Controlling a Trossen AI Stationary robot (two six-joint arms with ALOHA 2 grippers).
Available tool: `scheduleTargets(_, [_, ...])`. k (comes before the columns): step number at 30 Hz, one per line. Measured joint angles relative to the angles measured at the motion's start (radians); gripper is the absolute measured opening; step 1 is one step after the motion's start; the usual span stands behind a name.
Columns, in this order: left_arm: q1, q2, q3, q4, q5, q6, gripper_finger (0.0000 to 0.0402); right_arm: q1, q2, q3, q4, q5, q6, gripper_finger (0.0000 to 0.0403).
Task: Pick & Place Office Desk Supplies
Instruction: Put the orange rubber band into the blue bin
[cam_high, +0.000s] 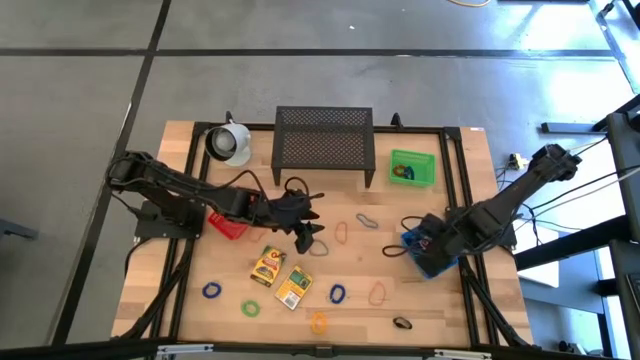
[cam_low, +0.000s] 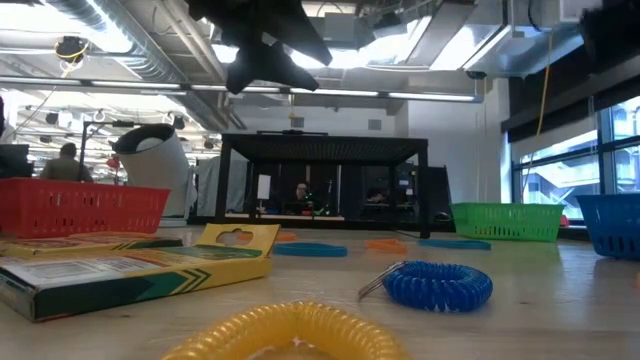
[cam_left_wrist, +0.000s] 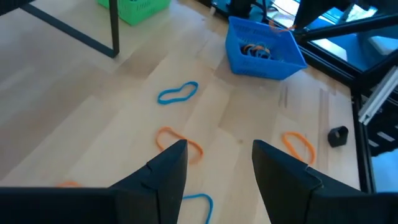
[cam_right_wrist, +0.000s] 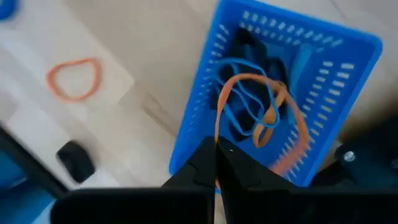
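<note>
The right end effector (cam_right_wrist: 216, 163), pinched shut on an orange loop (cam_right_wrist: 261, 106) above the blue bin (cam_right_wrist: 348, 50), could snag it on release

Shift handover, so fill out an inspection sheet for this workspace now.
Surface: wooden table, bare between items.
Job's things: loops scattered, e.g. blue loop; two yellow packets; orange loop hanging from the right claw.
Clutter: white mug, black mesh stand, red bin, green bin, blue bin.
Grippers: left claw open above the table; right claw shut on the orange loop over the blue bin.
Cables: black cable beside the right arm.
Surroundings: person seated far behind.
</note>
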Motion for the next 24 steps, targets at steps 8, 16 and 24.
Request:
scheduleTargets(8, [-0.001,0.0,0.0,0.0,-0.007,-0.01,0.0175,0.0,0.0,-0.162,0.154,-0.025,0.104,0.0006])
scheduleTargets(16, [-0.001,0.0,0.0,0.0,-0.007,-0.041,0.0175,0.0,0.0,-0.19,0.153,0.001,0.159,0.0037])
scheduleTargets(24, [-0.006,0.0,0.0,0.0,-0.007,-0.057,0.0175,0.0,0.0,-0.19,0.152,0.004,0.156,0.0131])
